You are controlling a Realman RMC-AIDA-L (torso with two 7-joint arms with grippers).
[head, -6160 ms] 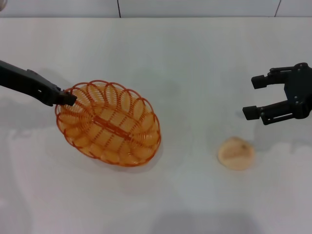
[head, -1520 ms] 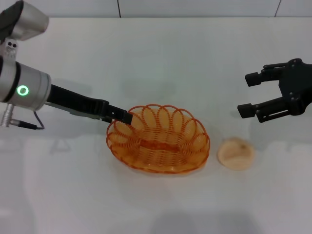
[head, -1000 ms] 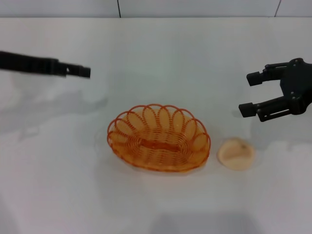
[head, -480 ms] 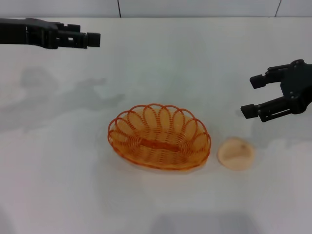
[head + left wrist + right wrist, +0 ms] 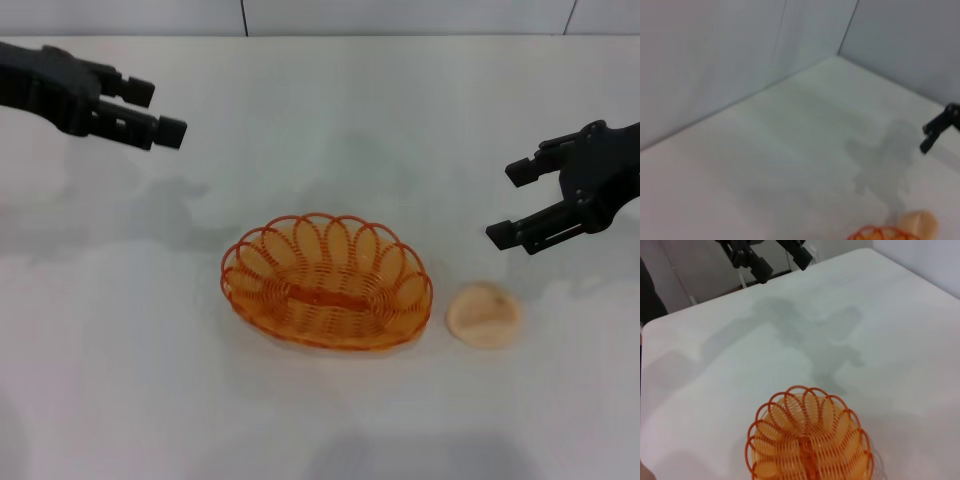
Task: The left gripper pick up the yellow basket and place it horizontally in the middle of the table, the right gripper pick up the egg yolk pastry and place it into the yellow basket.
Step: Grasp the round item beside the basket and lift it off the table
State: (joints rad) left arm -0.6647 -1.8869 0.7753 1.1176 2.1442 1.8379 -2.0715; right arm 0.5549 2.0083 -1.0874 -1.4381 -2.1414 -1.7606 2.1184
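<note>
Left wrist view: yellow basket (image 5: 879, 233) cropped, likely egg yolk pastry (image 5: 921, 221) behind; tools unclenched.

The yellow basket (image 5: 327, 281) has moved from the left part of the surface (image 5: 320, 420) to its middle and turned so its long side runs left to right; it now lies just left of the egg yolk pastry (image 5: 484, 315). The left tool (image 5: 158, 112) has let go of the basket's rim, opened, and drawn back to the far left, well clear of it. The right tool (image 5: 515, 204) has shifted slightly and tilted, still open above the pastry.
</note>
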